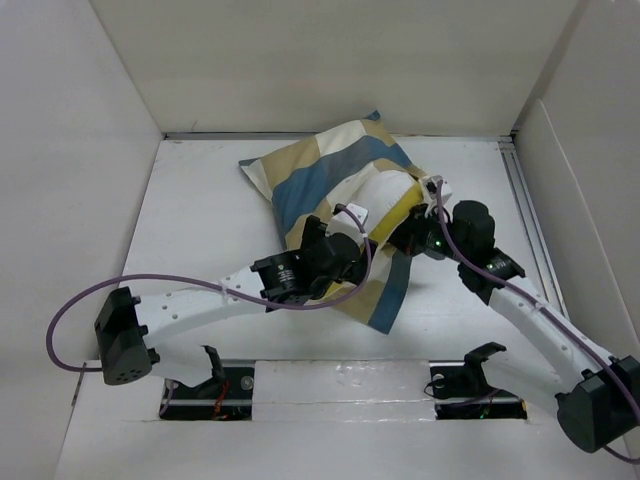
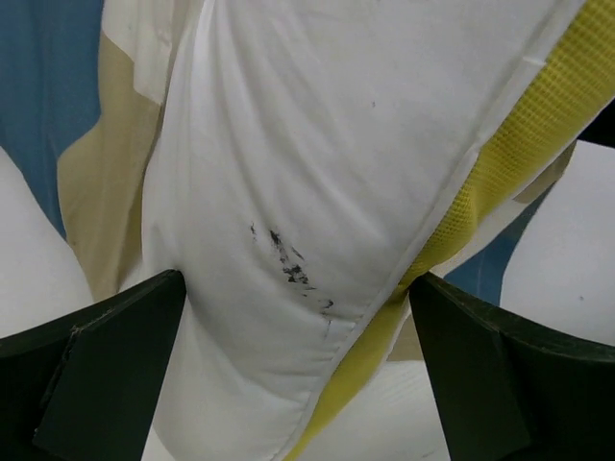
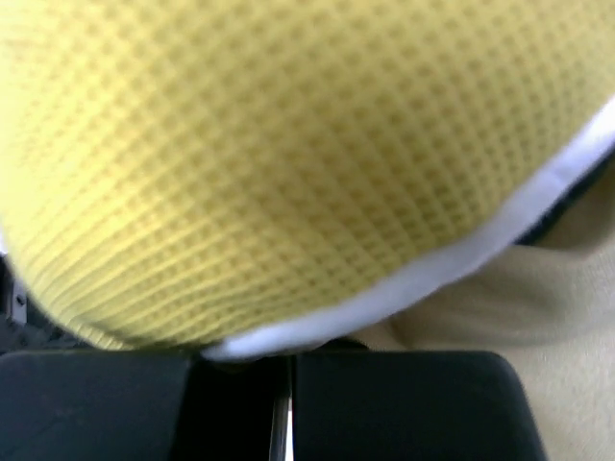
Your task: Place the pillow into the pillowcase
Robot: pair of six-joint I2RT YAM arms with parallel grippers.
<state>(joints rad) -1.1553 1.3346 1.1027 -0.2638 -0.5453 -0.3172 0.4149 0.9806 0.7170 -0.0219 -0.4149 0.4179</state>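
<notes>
Mid-table, pillow (image 1: 385,195) part-hidden in pillowcase (image 1: 320,175); left fingers (image 2: 106,375) wide apart astride it; right fingers (image 3: 404,403) closed (hold unclear).

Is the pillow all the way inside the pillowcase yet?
No, only partly: the pillow shows a white end with yellow edge outside the checked pillowcase.

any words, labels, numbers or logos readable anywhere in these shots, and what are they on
None can be read.
The pillow bears only dark smudges, not letters.
The pillowcase shows plain checks, no print.
Any marking on the left arm is too small to tell.
</notes>
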